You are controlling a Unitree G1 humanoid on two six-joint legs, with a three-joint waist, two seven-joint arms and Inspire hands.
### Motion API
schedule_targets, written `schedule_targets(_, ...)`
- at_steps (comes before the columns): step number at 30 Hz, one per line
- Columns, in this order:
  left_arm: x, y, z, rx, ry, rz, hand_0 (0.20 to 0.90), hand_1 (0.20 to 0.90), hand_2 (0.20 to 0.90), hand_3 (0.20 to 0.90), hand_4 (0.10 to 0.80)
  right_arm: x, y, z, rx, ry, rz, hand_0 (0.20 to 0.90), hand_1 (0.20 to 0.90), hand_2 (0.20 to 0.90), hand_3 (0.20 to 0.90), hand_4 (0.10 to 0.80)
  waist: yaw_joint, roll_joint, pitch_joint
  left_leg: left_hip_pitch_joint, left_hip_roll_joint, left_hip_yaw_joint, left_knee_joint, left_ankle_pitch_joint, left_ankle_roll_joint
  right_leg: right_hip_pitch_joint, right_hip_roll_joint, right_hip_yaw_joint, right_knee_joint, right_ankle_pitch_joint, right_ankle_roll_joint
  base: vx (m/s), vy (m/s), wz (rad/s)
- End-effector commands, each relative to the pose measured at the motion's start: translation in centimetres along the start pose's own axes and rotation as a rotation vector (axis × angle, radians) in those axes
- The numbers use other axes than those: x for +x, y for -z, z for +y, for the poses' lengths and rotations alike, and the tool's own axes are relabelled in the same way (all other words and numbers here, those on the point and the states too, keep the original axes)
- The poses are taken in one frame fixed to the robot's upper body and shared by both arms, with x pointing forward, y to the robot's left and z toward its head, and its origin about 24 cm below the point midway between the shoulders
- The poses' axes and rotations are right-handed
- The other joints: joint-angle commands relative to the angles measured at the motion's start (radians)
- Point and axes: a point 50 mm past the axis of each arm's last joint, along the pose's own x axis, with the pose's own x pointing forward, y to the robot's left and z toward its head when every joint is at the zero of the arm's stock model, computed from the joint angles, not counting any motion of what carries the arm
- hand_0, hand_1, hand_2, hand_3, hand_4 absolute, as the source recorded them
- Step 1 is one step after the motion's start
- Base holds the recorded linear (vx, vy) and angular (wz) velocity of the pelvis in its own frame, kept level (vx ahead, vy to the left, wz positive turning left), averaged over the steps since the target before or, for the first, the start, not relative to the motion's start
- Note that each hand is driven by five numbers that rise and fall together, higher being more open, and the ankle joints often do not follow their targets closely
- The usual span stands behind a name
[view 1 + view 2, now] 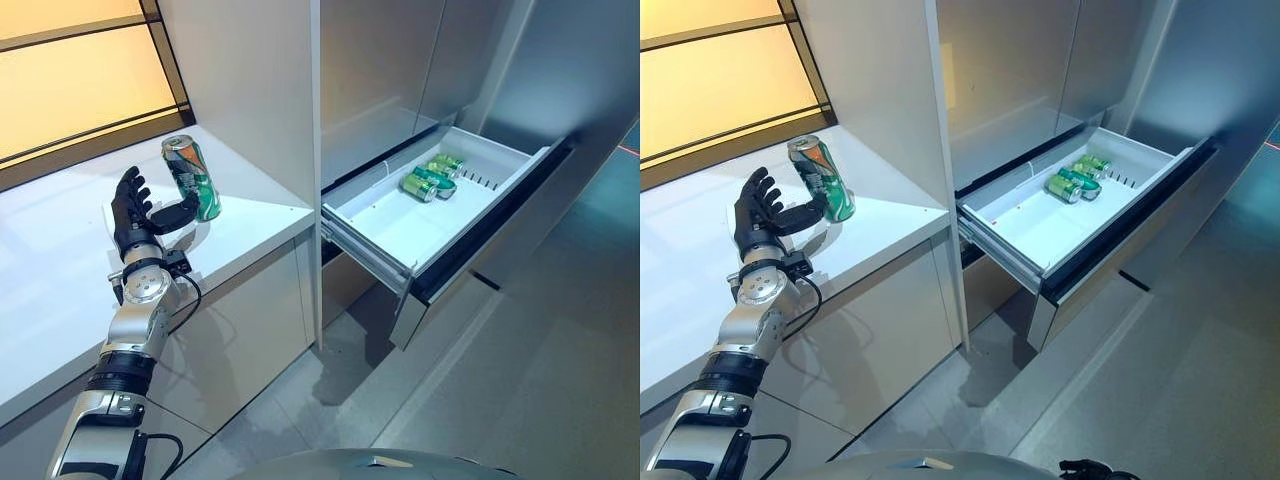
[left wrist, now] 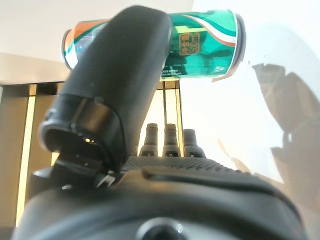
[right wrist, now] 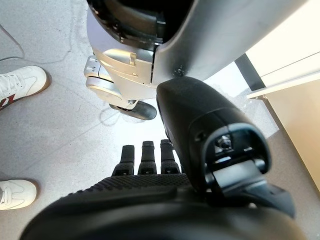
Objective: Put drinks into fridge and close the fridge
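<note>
Here the tall grey fridge (image 1: 400, 70) takes up the right half of the scene, its lower drawer (image 1: 400, 225) pulled well out over the grey floor (image 1: 520, 400). The drawer is white inside, and three green cans (image 1: 432, 178) lie on their sides close together near its back end, the rest of its floor bare. To the left of the fridge runs a white tabletop (image 1: 60, 260) under an amber-lit window (image 1: 70, 70), with pale cabinet fronts below it. On the tabletop, near the fridge's side wall, stands the drink can (image 1: 191, 177): green with an orange band toward the top and a silver lid, upright on its base. The left hand (image 1: 135, 215) is raised just beside the can, on the side away from the fridge, palm turned toward it; its fingers are straight and spread, and its thumb reaches out to the can's lower part, touching or almost touching, though I cannot tell which. In the left wrist view the thumb lies across the front of the can while the fingers point straight out, not wrapped round it. The right hand (image 3: 150, 165) appears in its own wrist view and at the bottom edge of the right eye view, hanging over the floor with relaxed straight fingers and holding nothing; a person's white shoes (image 3: 20, 82) stand on the floor nearby.
</note>
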Motion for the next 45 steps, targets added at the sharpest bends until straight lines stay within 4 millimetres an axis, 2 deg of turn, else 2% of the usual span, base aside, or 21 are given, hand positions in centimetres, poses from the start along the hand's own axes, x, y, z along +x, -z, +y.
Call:
schedule_targets(1, 3.3, -8.6, -0.7, -0.037, -0.032, -0.321, 0.900, 0.900, 0.900, 0.900, 0.800, 0.3, -1.3, 1.8, -0.036, -0.086, -0.030, 0.900, 0.900, 0.900, 0.900, 0.800, -0.008, 0.022, -0.029, 0.035, -0.014, -0.067, 0.013, -0.167, -0.012, -0.055, 0.003, 0.049, 0.022, -0.009, 0.078, 0.000, 0.000, 0.00)
schedule_targets(7, 3.1, -8.8, -1.8, -0.140, 0.030, -0.291, 0.900, 0.900, 0.900, 0.900, 0.800, 0.3, -1.3, 1.8, -0.037, -0.086, -0.032, 0.900, 0.900, 0.900, 0.900, 0.800, -0.012, 0.020, -0.030, 0.037, -0.014, -0.065, 0.012, -0.169, -0.012, -0.057, 0.003, 0.053, 0.022, -0.007, 0.079, 0.000, -0.001, -0.02)
schedule_targets(23, 2.6, -9.2, -3.0, -0.313, 0.133, -0.247, 0.900, 0.900, 0.900, 0.900, 0.800, 0.3, -1.7, 1.7, -0.042, -0.088, -0.039, 0.900, 0.900, 0.900, 0.900, 0.800, -0.011, 0.018, -0.031, 0.034, -0.014, -0.063, 0.011, -0.169, -0.011, -0.059, 0.004, 0.054, 0.020, -0.006, 0.080, -0.009, 0.000, -0.03)
schedule_targets(45, 4.3, -11.4, -2.4, -0.308, 0.083, -0.289, 0.900, 0.900, 0.900, 0.900, 0.800, 0.3, -1.7, 1.4, -0.049, -0.082, -0.038, 0.900, 0.900, 0.900, 0.900, 0.800, -0.030, 0.024, -0.044, 0.034, -0.013, -0.044, 0.011, -0.169, -0.012, -0.066, 0.008, 0.066, 0.020, -0.003, 0.081, 0.001, 0.000, 0.00)
